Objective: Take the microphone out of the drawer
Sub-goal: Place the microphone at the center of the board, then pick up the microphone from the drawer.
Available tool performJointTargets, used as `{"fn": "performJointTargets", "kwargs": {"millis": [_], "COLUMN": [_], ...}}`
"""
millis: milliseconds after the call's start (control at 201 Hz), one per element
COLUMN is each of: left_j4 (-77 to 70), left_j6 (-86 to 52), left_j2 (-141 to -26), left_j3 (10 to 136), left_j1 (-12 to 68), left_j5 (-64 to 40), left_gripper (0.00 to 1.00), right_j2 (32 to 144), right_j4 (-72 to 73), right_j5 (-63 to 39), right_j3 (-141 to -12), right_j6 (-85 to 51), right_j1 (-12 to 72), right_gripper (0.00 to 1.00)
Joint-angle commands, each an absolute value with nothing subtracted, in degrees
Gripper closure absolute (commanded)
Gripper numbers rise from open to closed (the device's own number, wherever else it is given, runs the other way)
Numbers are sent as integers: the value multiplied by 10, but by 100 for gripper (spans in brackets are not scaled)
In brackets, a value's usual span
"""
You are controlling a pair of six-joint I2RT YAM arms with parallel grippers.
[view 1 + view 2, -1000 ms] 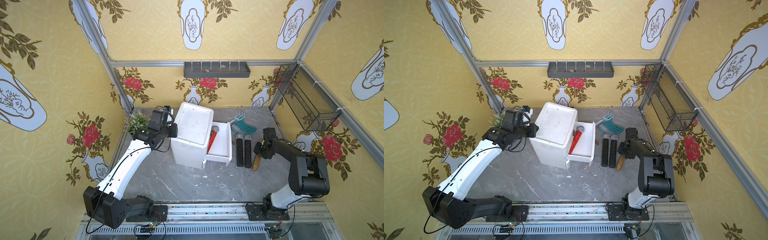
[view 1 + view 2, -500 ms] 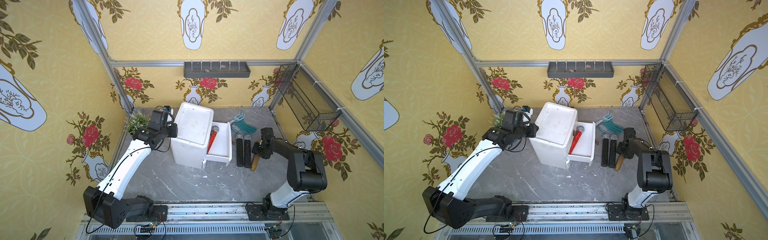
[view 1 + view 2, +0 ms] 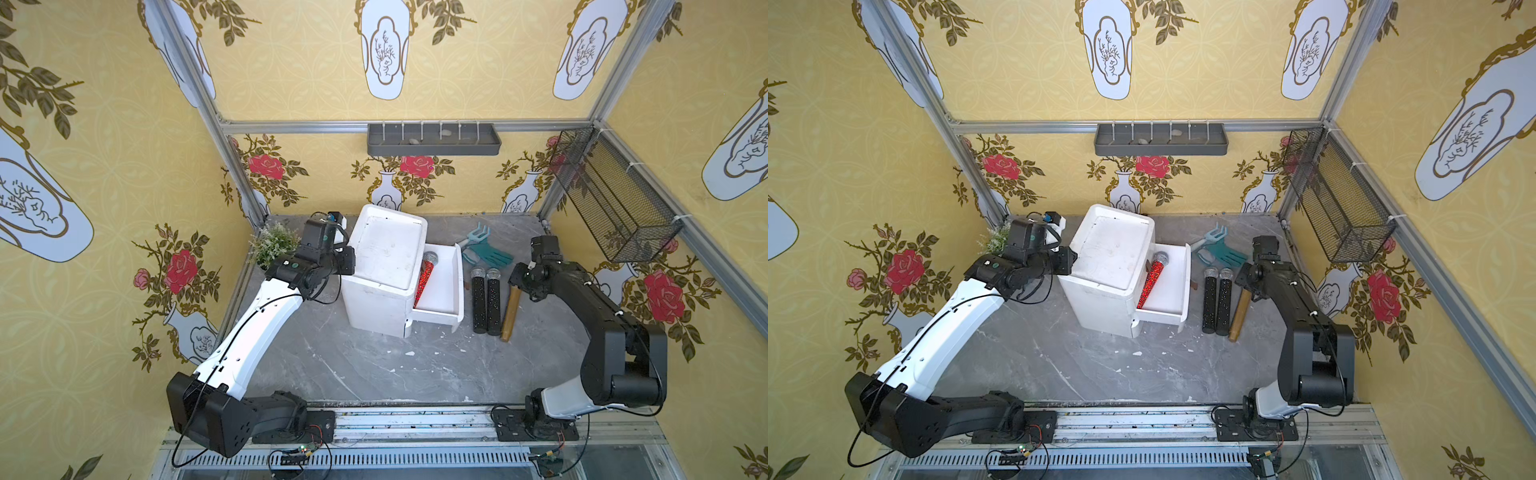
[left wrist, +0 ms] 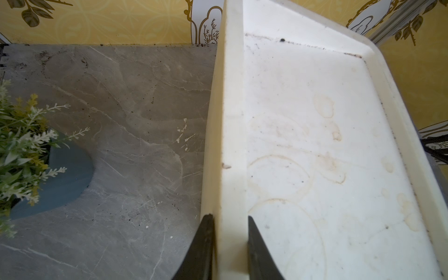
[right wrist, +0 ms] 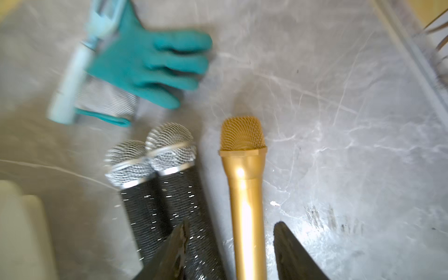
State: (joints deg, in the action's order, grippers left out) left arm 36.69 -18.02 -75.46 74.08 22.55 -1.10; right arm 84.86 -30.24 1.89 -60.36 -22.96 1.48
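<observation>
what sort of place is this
Probably a staged robot test cell, not a home: wallpaper panels on an aluminium frame, a left arm and right arm bolted to a rail, over a marble-look table.
</observation>
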Motion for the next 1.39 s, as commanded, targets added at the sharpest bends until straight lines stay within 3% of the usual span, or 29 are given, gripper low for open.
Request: {"fn": "performJointTargets", "kwargs": {"millis": [0, 383, 807, 1389], "left_j4": [393, 391, 390, 385], "left_j6": [-205, -205, -205, -203], "left_j2": [-766, -765, -762, -754], "left_j3": [733, 730, 727, 719], "left_j1": [225, 225, 225, 224], "left_j5": [-23, -25, -25, -25], "left_gripper": [100, 100, 100, 100], "right_j2": [818, 749, 835, 947], "right_j4": [-332, -256, -181, -163], "right_j5": [12, -156, -177, -112], "right_j3": [-623, -649, -677, -702], "right_j6": [-254, -344, -437, -549], "right_j1": [18, 89, 273, 356], "right_gripper": [41, 35, 38, 42]}}
